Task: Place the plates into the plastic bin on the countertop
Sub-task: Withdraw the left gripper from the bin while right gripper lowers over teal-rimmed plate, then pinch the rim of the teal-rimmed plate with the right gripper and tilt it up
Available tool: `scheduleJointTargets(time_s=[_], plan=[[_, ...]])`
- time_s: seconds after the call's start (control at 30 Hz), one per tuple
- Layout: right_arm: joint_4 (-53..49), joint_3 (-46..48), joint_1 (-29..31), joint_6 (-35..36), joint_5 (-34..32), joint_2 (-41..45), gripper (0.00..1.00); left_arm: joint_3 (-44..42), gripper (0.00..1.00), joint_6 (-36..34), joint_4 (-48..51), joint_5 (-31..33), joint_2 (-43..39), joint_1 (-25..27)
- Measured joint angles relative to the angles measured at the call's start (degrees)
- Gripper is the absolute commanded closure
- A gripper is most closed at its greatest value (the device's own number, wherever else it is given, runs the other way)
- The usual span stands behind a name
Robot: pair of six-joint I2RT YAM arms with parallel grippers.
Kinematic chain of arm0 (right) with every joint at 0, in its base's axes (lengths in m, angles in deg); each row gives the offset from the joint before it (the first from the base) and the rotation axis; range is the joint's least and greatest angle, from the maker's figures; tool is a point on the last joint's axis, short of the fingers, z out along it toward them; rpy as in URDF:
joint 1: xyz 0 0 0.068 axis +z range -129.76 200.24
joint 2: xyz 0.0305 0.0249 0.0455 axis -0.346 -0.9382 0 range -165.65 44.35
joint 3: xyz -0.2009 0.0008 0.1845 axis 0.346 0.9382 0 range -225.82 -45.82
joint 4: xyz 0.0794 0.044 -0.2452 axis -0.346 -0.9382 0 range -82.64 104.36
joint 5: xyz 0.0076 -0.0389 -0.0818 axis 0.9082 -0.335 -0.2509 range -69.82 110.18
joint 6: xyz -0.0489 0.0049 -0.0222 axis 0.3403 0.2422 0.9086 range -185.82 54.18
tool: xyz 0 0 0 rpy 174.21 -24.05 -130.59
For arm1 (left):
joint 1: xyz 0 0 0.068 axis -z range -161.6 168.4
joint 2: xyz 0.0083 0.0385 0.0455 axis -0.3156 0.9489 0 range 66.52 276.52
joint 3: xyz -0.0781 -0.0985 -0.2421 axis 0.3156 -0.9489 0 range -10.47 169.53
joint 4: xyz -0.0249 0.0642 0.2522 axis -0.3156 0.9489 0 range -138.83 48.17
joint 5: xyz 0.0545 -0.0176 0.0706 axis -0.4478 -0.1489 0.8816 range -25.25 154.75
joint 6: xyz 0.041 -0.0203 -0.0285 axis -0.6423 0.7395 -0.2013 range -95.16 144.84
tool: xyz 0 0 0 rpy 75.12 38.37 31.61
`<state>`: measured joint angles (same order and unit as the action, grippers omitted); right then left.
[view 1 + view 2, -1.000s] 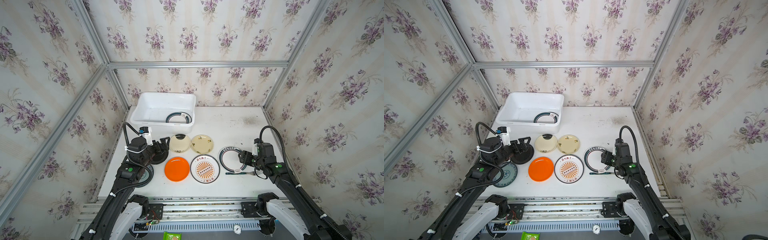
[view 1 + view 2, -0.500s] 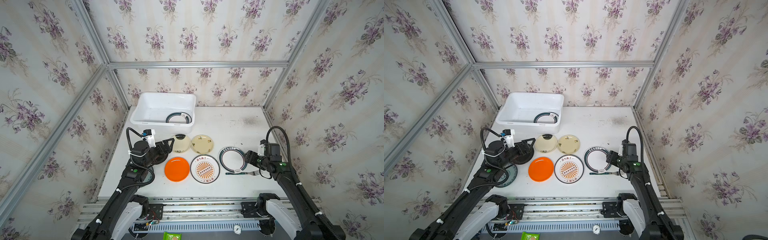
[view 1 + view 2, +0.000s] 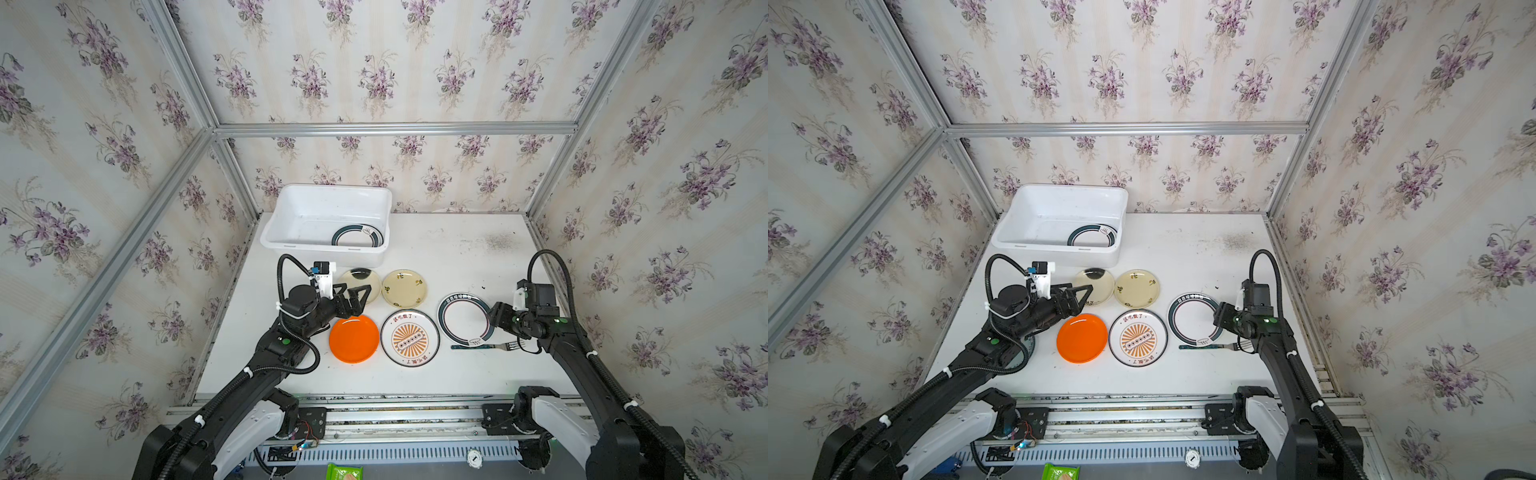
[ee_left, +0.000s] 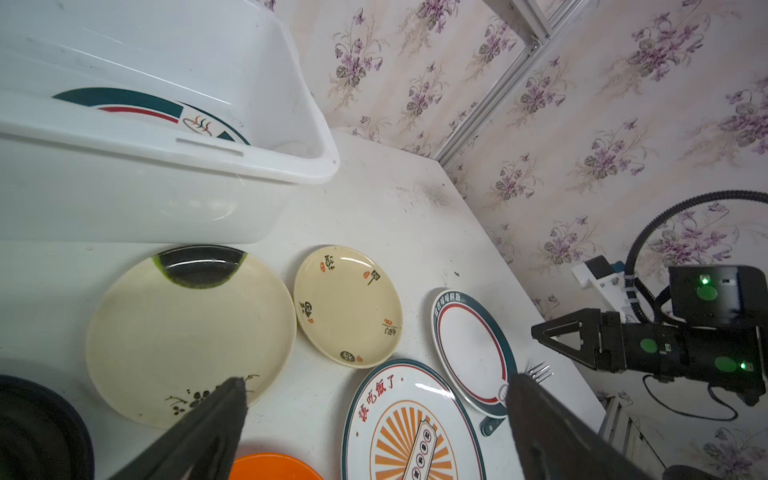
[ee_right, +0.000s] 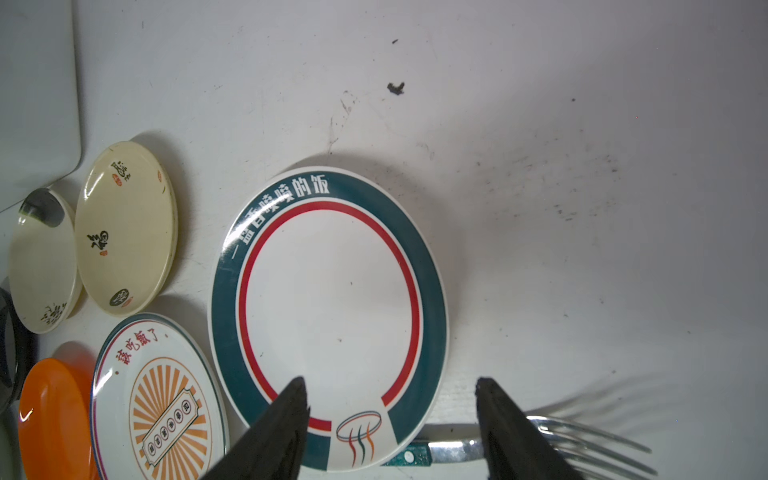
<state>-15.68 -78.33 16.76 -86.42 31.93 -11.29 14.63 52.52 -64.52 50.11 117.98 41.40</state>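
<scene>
Left gripper is wide open and empty, hovering over a cream plate. Right gripper has its jaws apart too, either side of the ringed plate rim. Only its twin is in the bin; at least five are left on the countertop.

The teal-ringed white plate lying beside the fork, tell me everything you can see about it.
The round, shallow, glossy white plate looks like melamine. A wide dark teal band with white Chinese characters rims it, a thin red ring inside, a steaming-bowl emblem in a white gap. It lies flat, face up, empty, on the flat white countertop, close beside the round orange-sunburst plate. The teal-handled metal fork lies against its emblem edge. The right gripper has open fingers straddling that rim.
</scene>
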Motion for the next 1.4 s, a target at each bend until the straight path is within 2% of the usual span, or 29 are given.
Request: scheduleJointTargets(time_s=[0.2,0.43,0.73,1.0,1.4], plan=[[1.7,0.7,-0.2,-3.1,2.4,-4.1,0.44,-1.2,0.00,-2.1,-3.8,-0.2,-1.2,0.8],[4.4,1.2,-0.3,-6.6,3.6,-8.6,0.47,-2.8,0.00,-3.0,-4.5,-0.7,-0.7,0.9],[4.5,1.8,-0.3,-8.3,0.0,-9.7,0.47,-2.2,0.00,-3.1,-4.9,-2.2,1.9,0.9],[6.3,2.6,-0.3,-9.6,1.2,-11.9,0.52,-2.2,0.00,-1.8,-5.8,-3.7,2.2,0.9],[10.3,4.3,-0.3,-11.6,2.8,-14.5,0.53,-2.4,0.00,-0.3,-6.2,-5.4,1.6,0.9]])
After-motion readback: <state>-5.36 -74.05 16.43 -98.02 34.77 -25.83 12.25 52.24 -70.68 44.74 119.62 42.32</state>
